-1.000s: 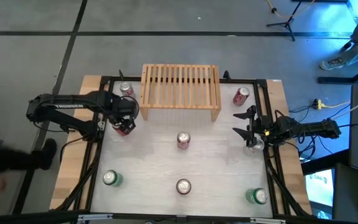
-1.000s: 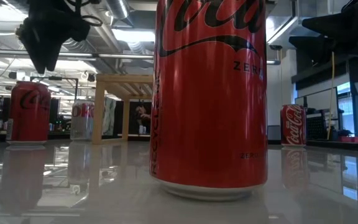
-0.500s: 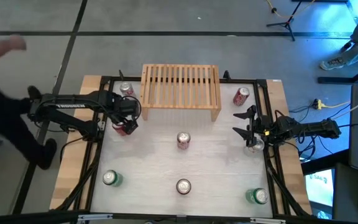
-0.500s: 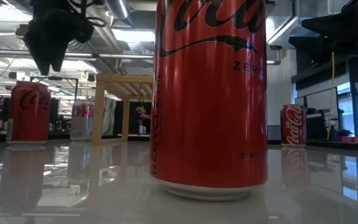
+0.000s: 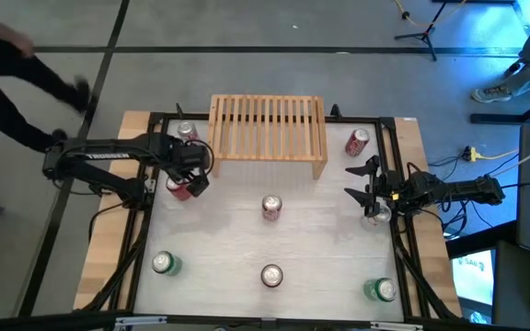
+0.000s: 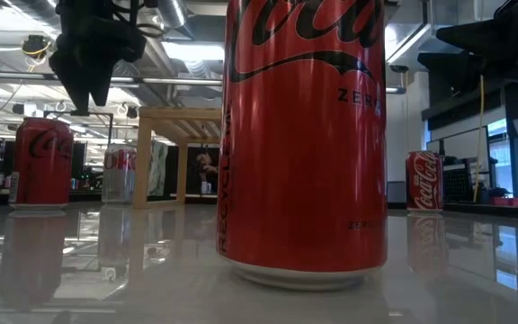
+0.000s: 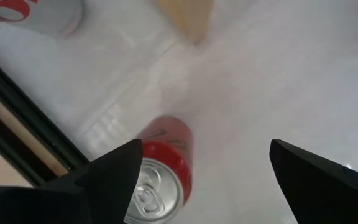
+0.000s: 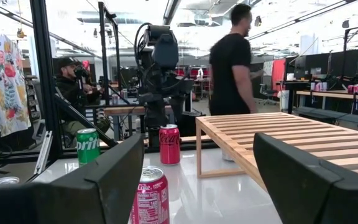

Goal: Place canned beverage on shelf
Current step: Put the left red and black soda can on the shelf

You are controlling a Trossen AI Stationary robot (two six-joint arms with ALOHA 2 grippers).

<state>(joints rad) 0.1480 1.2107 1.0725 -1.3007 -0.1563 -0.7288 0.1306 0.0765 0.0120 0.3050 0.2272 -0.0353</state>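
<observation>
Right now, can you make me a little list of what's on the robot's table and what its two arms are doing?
shelf: pale wood, at the table's far edge, nothing on top
red cans: four
green cans: two, front corners
left gripper: jaws open, above red can left of shelf
right gripper: jaws open, waiting at right edge

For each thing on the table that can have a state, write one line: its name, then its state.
shelf: upright, nothing on its slatted top.
left gripper: open, above the red can at the table's left edge.
right gripper: open, holding nothing.
middle red can: upright.
green cans: upright.
</observation>
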